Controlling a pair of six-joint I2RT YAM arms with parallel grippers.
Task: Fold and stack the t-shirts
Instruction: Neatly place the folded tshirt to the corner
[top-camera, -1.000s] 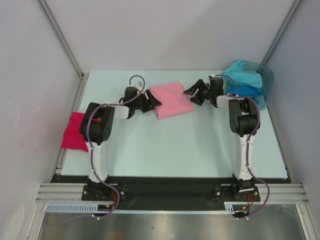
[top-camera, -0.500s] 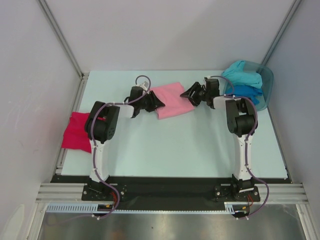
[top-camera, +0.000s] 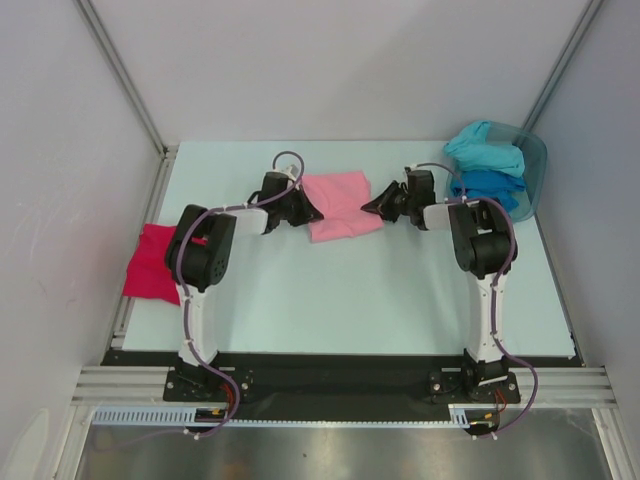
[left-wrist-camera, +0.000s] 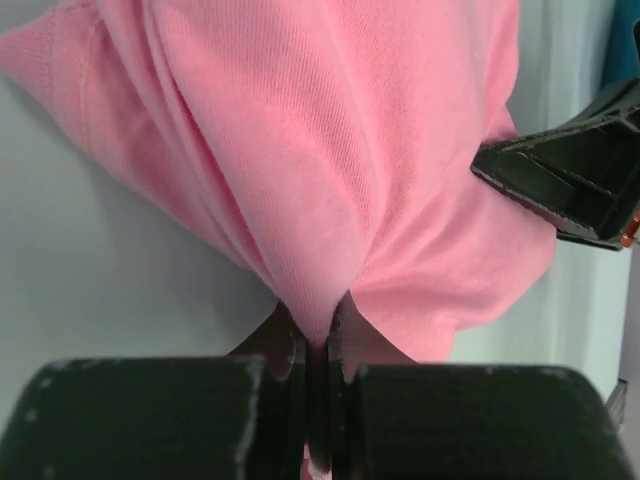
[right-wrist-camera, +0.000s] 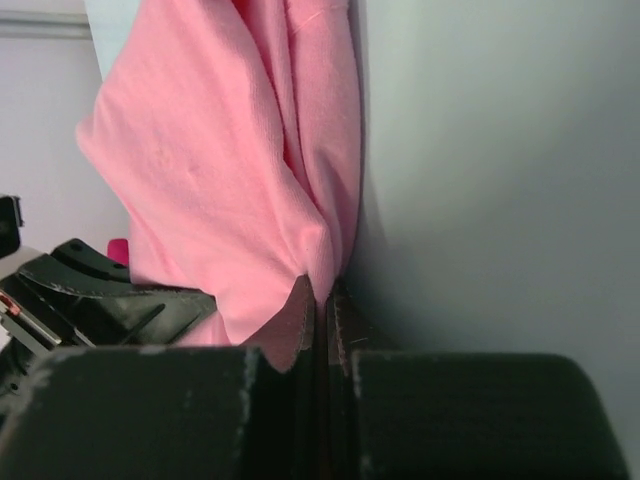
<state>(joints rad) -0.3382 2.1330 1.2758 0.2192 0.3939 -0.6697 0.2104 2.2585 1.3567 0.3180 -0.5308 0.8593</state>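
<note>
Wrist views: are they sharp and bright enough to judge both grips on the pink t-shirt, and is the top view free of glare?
Left wrist: the pink t-shirt weave is crisp, the left gripper dark and soft-edged, shut on a fold. Right wrist: cloth sharp, right gripper likewise dim, pinching an edge, shade falling on the table beside it. Top external: even light, no harsh glare.

L tool (left-wrist-camera: 318, 350) + R tool (right-wrist-camera: 322, 310) clamped onto pink shirt (top-camera: 342, 202) edges.
</note>
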